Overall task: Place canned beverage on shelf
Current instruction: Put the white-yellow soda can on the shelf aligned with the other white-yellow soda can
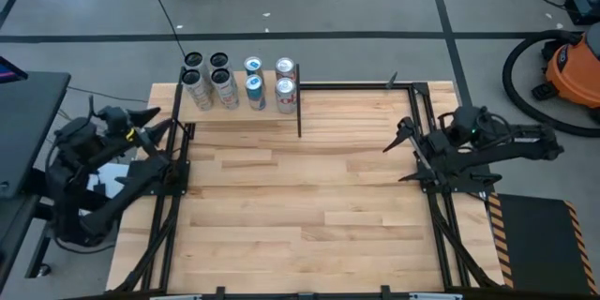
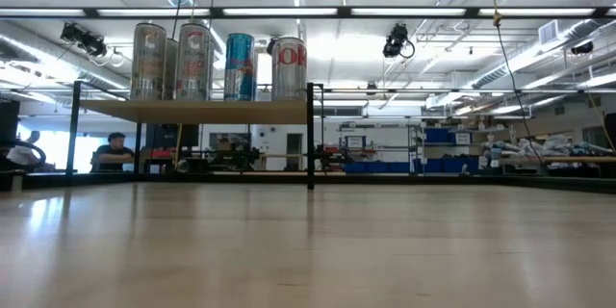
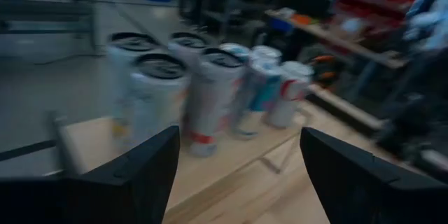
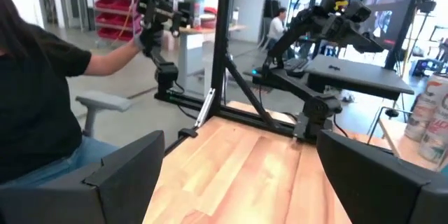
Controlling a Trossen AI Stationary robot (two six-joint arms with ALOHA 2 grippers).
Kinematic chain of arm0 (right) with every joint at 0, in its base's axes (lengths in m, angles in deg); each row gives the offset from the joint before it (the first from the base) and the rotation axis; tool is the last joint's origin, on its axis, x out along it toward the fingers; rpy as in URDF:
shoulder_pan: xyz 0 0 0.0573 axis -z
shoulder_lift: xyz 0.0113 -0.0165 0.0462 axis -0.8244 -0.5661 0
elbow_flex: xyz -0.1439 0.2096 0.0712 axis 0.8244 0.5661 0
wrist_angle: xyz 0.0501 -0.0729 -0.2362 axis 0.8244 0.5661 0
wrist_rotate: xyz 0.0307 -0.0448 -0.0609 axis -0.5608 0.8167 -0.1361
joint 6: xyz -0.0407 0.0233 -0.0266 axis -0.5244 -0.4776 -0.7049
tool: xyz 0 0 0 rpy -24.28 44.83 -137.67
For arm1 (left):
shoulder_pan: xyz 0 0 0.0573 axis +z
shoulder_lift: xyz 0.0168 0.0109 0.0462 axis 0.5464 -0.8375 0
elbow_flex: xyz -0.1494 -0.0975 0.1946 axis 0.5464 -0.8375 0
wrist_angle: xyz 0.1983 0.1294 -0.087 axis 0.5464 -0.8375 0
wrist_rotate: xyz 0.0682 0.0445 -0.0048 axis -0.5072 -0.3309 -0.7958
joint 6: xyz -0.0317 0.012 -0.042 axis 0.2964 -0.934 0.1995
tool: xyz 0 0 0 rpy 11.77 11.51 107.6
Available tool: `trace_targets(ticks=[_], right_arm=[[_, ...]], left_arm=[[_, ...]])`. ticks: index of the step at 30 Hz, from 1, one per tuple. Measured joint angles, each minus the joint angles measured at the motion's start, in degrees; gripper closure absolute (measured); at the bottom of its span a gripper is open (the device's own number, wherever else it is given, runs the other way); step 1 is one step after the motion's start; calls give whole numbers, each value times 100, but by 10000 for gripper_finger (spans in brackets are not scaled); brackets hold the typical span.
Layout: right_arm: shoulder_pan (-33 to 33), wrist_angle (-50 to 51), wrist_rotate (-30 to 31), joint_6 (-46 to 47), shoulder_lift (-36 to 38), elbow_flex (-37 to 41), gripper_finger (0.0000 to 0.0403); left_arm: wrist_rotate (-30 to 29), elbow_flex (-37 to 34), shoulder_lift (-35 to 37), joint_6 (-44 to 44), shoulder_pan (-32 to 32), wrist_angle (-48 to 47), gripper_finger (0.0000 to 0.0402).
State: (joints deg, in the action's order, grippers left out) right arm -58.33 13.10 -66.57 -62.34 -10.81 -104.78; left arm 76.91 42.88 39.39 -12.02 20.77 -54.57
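Several tall cans (image 1: 237,82) stand upright in two rows on the shelf (image 1: 246,111), a pale-wood panel raised on black rods at the table's far left. In the low view the cans (image 2: 207,61) stand on the shelf (image 2: 192,111) well above the tabletop. My left gripper (image 1: 167,122) hangs open at the table's left edge, short of the shelf, pointing at the cans (image 3: 203,91). My right gripper (image 1: 401,150) stands open at the table's right edge, pointing across the table, with nothing between its fingers. A bit of my left gripper shows in the low view.
A black post (image 1: 299,108) stands at the shelf's right end, and black frame rods (image 1: 427,141) run along both table sides. An orange vacuum (image 1: 572,66) sits on the floor at the far right. A seated person (image 4: 35,91) shows beyond the table's left side.
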Motion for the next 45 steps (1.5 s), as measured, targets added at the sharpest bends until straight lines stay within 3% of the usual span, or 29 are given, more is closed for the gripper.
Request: trace_targets(ticks=[3,17,33,45], right_arm=[[0,-307,3,161,400,500,20],[-2,-782,566,649,1631,2024,20],[-1,-864,1655,824,1757,2847,20],[-2,-1152,1786,970,1753,3385,20]], left_arm=[[348,-307,138,181,41,380,104],[383,-1004,786,397,43,779,104],[407,-1016,781,195,237,746,104],[805,-1016,781,22,742,695,104]])
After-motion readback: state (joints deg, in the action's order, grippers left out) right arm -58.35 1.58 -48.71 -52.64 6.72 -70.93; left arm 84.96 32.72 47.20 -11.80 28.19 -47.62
